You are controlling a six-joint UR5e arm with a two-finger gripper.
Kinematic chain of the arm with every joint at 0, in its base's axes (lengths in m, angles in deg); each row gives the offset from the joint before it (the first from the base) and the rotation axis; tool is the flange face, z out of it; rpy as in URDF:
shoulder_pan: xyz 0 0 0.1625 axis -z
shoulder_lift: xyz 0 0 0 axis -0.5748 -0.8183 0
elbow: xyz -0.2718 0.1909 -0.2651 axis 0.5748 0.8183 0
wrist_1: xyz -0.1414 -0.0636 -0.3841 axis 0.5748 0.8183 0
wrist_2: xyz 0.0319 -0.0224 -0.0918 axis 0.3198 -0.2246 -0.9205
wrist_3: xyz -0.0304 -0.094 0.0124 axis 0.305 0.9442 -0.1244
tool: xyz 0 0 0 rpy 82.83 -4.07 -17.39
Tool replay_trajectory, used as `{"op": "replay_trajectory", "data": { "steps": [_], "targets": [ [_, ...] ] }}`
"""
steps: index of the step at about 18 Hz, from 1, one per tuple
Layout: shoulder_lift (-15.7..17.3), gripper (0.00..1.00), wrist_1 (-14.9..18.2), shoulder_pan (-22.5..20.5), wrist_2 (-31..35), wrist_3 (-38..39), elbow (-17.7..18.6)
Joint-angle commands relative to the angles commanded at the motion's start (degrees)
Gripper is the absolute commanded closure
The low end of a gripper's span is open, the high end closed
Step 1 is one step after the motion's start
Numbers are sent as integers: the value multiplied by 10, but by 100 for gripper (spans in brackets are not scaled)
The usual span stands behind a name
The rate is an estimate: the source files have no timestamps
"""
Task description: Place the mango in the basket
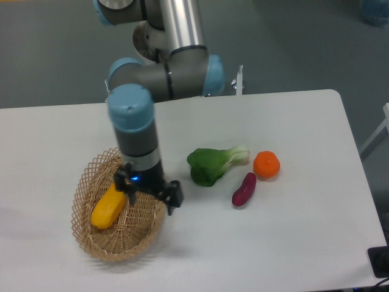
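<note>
The yellow-orange mango (108, 207) lies inside the light tan wicker basket (115, 243) at the table's front left, resting on the basket's left half. My gripper (150, 196) hangs over the basket's right rim, to the right of the mango and apart from it. Its dark fingers are spread and nothing is between them, so it is open.
A green leafy vegetable (214, 164) lies right of the basket. A dark purple oblong vegetable (244, 189) and a round orange fruit (266, 165) sit further right. The arm's grey and blue links (137, 121) rise above the basket toward the back.
</note>
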Motion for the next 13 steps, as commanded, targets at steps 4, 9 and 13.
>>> {"op": "replay_trajectory", "data": {
  "steps": [4, 9, 13],
  "targets": [
    [23, 0, 50, -52, -4, -64, 0],
    [45, 0, 109, -116, -20, -182, -11],
    [58, 0, 129, -154, -41, -243, -15]
  ]
}}
